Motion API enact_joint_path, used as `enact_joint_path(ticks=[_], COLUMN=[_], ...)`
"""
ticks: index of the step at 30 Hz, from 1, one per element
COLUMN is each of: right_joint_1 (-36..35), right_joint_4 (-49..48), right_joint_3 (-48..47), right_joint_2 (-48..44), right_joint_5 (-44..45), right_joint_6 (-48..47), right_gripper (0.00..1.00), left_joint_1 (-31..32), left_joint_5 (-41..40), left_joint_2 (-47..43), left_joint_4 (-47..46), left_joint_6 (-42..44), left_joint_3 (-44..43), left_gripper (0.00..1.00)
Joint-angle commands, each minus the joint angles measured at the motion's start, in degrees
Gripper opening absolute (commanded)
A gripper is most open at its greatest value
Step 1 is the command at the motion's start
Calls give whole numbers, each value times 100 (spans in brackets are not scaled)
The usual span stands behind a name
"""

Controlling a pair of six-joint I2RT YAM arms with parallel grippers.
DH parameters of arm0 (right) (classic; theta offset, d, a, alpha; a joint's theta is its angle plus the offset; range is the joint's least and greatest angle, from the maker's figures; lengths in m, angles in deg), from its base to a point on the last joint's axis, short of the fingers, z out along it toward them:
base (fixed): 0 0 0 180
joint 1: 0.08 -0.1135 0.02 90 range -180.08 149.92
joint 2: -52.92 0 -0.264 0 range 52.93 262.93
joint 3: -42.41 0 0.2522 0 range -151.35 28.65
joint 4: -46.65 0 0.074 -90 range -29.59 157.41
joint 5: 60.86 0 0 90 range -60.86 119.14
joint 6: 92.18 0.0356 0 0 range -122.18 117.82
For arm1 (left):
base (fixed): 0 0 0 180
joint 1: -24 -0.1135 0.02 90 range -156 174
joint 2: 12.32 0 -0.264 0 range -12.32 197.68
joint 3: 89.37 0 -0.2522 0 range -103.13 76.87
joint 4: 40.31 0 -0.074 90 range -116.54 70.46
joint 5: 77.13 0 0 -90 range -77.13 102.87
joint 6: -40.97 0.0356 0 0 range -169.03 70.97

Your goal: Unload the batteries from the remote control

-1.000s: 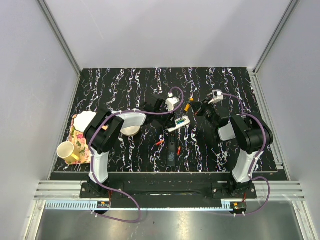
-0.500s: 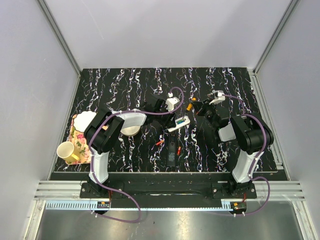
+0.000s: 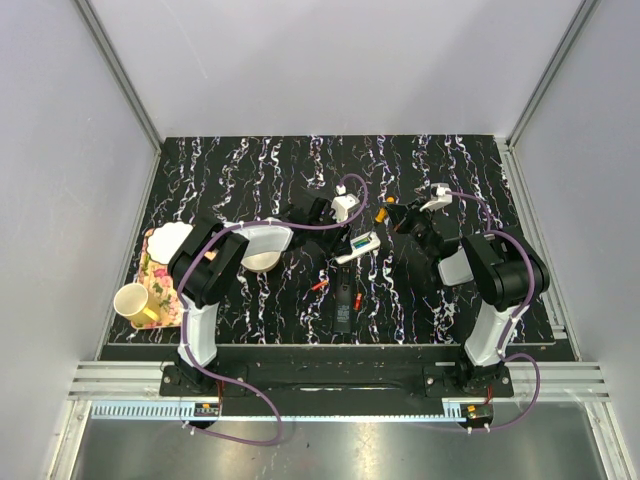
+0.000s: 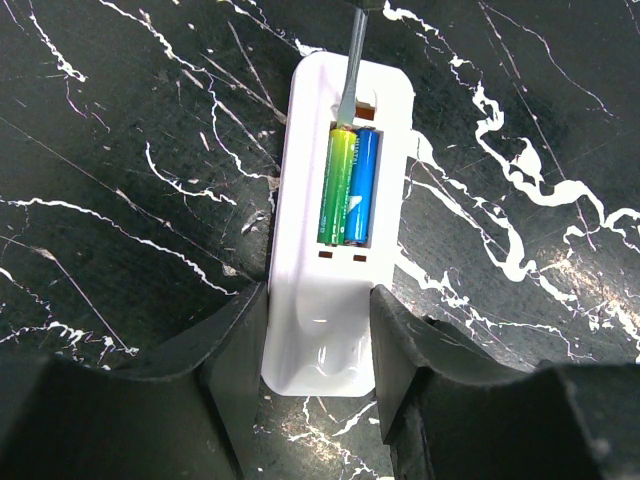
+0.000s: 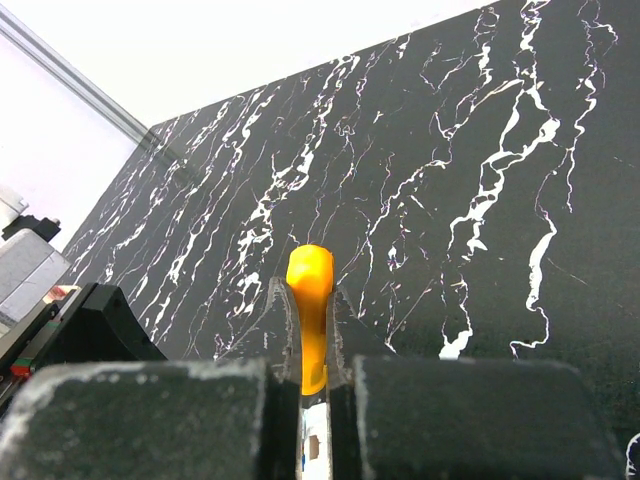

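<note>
Two batteries (image 4: 350, 187) seated in remote control (image 4: 340, 320); left fingers (image 4: 235, 350) clamp it, right fingers (image 5: 450, 420) clamp orange stick (image 5: 309, 295).

You count two batteries (image 4: 350, 188), one green, one blue | one white remote control (image 4: 300, 210) | one orange-handled tool (image 5: 309, 290) | one bowl (image 3: 262, 261) | one yellow cup (image 3: 133, 303) | two small red pieces (image 3: 320, 285) | one black oblong object (image 3: 343, 312)

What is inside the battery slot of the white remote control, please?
Inside the remote control, a green battery and a blue battery lie side by side. The thin blade of an orange-handled tool reaches the green one's far end. The slot floor beneath them is covered.
</note>
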Motion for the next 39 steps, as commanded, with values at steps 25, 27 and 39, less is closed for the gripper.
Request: enact_joint_path(ticks=[25,27,39], right_joint_1=[36,36,27], right_joint_4=[-1357,-1357,-1340], right_joint_3=[-472,-542,-701], right_joint_2=[391,505,646], right_joint_5=[-1358,-1428,-1543], right_joint_6=[1979,2147,2183], right_gripper=[0,0,0], left_joint_1=[106,97,97], left_joint_5=[-425,-425,-434], left_joint_2=[396,404,404], left_joint_4=[-22,-31,-22], left_joint_6=[31,22,22], left_joint_3=[-55,-55,-55], left_gripper=[0,0,0])
